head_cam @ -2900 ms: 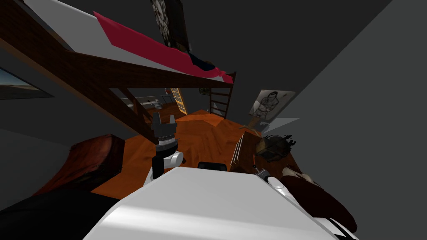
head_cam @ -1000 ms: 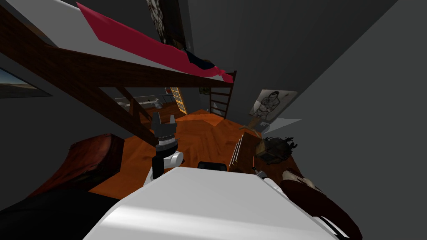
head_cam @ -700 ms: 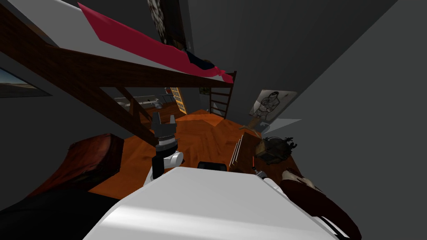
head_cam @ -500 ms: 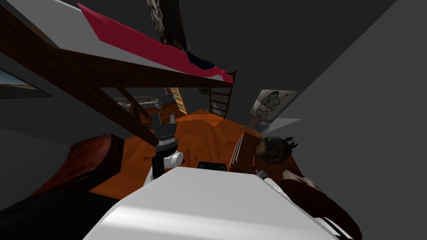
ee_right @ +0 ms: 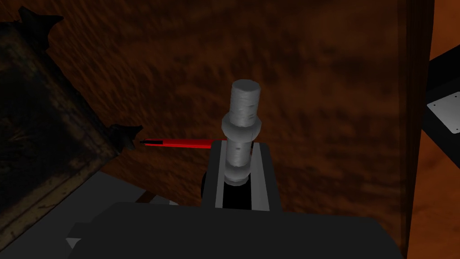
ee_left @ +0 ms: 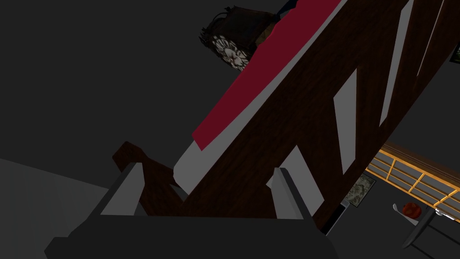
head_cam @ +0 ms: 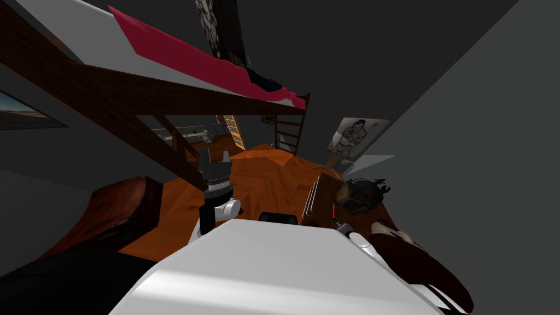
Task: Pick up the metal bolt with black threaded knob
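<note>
Two arms are working apart in the head view. The left gripper (head_cam: 214,157) is standing raised over the orange floor (head_cam: 268,183), jaws pointing up and spread with nothing between them, below the dark wooden bed (head_cam: 164,95) and its red blanket (head_cam: 180,52). The right gripper (head_cam: 341,226) is sitting low at the near end of a dark brown desk (head_cam: 324,191), just beside a red pen (head_cam: 334,210). A dark box (head_cam: 361,196) is resting farther along the desk.

From the left wrist, that gripper's two fingers (ee_left: 129,189) are standing wide apart and holding nothing, aiming at the bed's frame and blanket.

From the right wrist, the bolt (ee_right: 241,128) is sitting in line with that gripper's two fingers (ee_right: 218,173), which are pressing its lower sides. Its grey shaft, with a thicker collar partway along, is reaching well past the fingertips. A black part is showing between the fingers at the shaft's base, too dark to make out. The desk top is lying behind the bolt, and whether the bolt is touching it cannot be told. The pen is lying flat on the desk just behind the gripper, its dark tip pointing toward the box, whose spiked corner is nearly meeting it.
</note>
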{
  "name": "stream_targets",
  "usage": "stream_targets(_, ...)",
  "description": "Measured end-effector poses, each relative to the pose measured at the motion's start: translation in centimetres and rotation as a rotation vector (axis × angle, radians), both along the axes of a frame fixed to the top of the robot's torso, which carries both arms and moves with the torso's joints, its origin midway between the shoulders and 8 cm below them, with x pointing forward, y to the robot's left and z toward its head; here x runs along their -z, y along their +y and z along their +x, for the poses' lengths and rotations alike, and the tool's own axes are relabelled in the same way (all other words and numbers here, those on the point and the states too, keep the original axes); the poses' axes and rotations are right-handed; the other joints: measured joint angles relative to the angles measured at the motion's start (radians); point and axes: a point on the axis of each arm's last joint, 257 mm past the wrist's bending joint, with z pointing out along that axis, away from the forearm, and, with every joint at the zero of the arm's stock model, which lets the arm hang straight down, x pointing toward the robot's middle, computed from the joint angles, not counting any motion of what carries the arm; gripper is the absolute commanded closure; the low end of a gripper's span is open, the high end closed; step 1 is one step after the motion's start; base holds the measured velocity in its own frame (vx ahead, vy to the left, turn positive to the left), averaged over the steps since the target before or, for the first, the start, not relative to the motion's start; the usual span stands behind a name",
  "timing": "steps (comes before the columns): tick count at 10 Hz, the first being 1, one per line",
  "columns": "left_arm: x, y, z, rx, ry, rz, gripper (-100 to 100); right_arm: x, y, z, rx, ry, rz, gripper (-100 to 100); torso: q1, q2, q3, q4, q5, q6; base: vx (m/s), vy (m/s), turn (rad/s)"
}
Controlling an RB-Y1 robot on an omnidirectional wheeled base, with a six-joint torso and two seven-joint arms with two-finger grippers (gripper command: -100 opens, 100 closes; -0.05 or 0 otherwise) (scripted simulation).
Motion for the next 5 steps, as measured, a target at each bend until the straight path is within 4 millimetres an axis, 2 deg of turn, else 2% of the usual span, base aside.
stream_targets(1,0.00,0.00,0.00,0.000,0.000,0.000,0,-0.35,-0.57,0.08,-0.002,-0.001,-0.001,100,0.002,0.001,0.000,0.000,0.000,0.000,-0.018,0.040,-0.007)
stream_targets(4,0.00,0.00,0.00,0.000,0.000,0.000,0,-0.44,-0.63,-0.01,-0.014,0.007,-0.003,100,-0.003,0.000,0.000,0.000,-0.001,0.000,-0.003,0.004,0.000)
stream_targets(5,0.00,0.00,0.00,0.000,0.000,0.000,0,-0.44,-0.64,0.00,-0.012,0.006,-0.002,0,-0.003,-0.001,0.000,0.000,-0.001,0.000,0.000,0.000,0.000)
